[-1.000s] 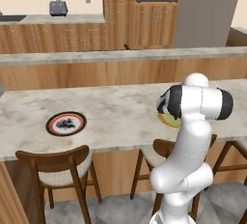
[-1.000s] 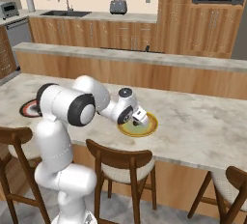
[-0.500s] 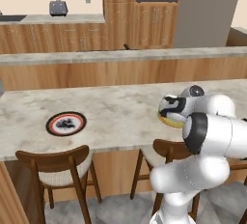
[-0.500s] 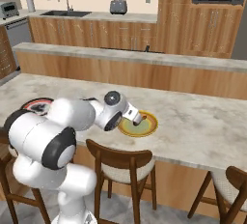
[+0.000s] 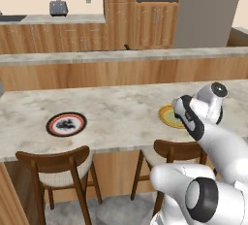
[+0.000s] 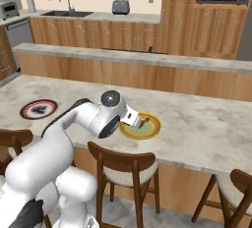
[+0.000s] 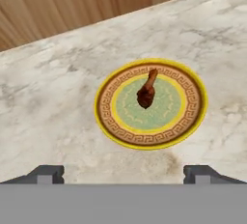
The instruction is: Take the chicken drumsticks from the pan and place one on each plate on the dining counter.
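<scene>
A reddish-brown chicken drumstick [image 7: 147, 91] lies on the yellow plate [image 7: 188, 121] with the greenish centre, on the dining counter [image 7: 48, 97]. My gripper [image 7: 124, 174] hangs open just short of that plate, its fingertips [image 7: 46, 174] wide apart with nothing between them. From the right base view the gripper [image 6: 135, 119] sits at the near left rim of the yellow plate [image 6: 147, 132], with the drumstick [image 6: 145, 121] beside it. The red-rimmed plate [image 5: 66, 124] with the dark centre lies far to the left. My arm covers part of the yellow plate [image 5: 168, 116]. The pan is mostly hidden behind the raised ledge, with its black handle showing above it.
Wooden stools [image 5: 53, 163] [image 6: 123, 160] stand along the near side of the dining counter [image 6: 197, 124]. A raised wood-fronted ledge [image 6: 147, 62] runs behind it. Kitchen cabinets, a sink and a toaster [image 6: 120, 7] line the back wall.
The jaws have opened wide and the drumstick now lies free on the yellow plate. The hand has drawn back from above the plate toward the base.
</scene>
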